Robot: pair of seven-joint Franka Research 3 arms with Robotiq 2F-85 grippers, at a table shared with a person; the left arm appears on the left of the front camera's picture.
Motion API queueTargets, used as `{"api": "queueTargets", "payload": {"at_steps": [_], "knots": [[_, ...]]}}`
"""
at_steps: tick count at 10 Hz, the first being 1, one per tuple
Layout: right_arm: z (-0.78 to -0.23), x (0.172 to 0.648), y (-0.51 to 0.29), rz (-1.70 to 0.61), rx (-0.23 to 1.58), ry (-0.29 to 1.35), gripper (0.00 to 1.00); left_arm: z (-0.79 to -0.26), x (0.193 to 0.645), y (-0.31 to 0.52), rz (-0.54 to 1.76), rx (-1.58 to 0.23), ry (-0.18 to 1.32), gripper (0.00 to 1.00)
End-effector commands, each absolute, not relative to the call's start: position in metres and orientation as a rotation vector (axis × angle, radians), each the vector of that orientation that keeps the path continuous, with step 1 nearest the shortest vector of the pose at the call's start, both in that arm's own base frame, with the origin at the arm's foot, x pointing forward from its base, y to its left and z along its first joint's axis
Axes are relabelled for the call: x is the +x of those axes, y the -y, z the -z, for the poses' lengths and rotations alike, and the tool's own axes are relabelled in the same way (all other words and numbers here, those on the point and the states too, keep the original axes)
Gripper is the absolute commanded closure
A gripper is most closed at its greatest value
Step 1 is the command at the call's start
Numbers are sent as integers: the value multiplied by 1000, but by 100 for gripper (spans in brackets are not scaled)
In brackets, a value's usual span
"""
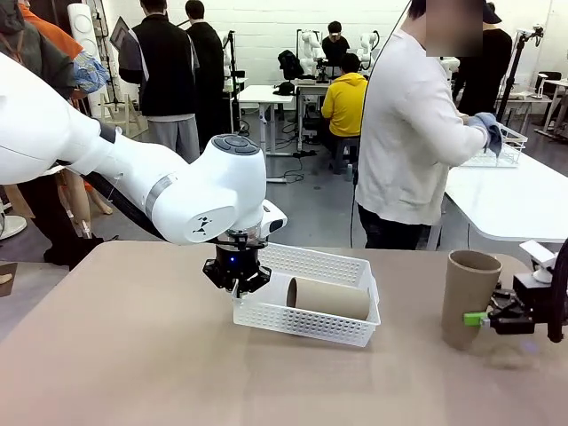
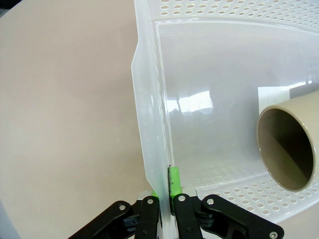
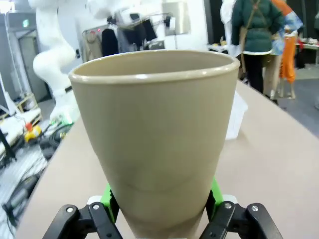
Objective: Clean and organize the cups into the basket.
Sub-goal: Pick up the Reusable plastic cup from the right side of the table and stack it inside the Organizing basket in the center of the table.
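The white perforated basket (image 1: pixel 306 326) sits mid-table with one brown cup (image 1: pixel 328 297) lying on its side inside, mouth toward the left end. My left gripper (image 1: pixel 237 282) is shut on the basket's left end wall (image 2: pixel 149 124), one green pad (image 2: pixel 174 181) inside it and the other finger outside; the lying cup's mouth (image 2: pixel 289 149) shows at right. A second brown cup (image 1: pixel 469 297) is held just off the table to the right of the basket. My right gripper (image 1: pixel 484 318) is shut on that cup near its base, green pads (image 3: pixel 214 191) pressing both sides of the cup (image 3: pixel 154 134).
The tan table (image 1: pixel 133 355) has bare room left of and in front of the basket. A person (image 1: pixel 408 133) stands beyond the far edge, turned to a white table (image 1: pixel 515 200) holding a wire basket (image 1: pixel 501 146).
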State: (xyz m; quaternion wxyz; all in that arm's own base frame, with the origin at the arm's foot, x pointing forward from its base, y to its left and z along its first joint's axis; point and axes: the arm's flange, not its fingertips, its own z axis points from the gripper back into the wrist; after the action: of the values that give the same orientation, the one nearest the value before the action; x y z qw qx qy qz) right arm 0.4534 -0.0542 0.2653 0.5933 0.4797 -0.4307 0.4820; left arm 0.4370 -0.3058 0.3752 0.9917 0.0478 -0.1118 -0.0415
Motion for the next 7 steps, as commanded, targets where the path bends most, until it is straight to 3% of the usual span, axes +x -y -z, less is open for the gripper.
{"api": "queueTargets", "payload": {"at_steps": [1,4,6,7], "knots": [[-344,424,33,-1063,1069,1029,39,-375,438,308,85,96,227,100],[-407,413,28,-1056,1023,1102,39,-375,438,308,85,96,227,100],[-404,410,45,-1067,974,1127,39,-375,438,308,85,96,227,100],[-421,410,35,-1104,1031,1095,39,-375,438,308,85,96,227,100]]}}
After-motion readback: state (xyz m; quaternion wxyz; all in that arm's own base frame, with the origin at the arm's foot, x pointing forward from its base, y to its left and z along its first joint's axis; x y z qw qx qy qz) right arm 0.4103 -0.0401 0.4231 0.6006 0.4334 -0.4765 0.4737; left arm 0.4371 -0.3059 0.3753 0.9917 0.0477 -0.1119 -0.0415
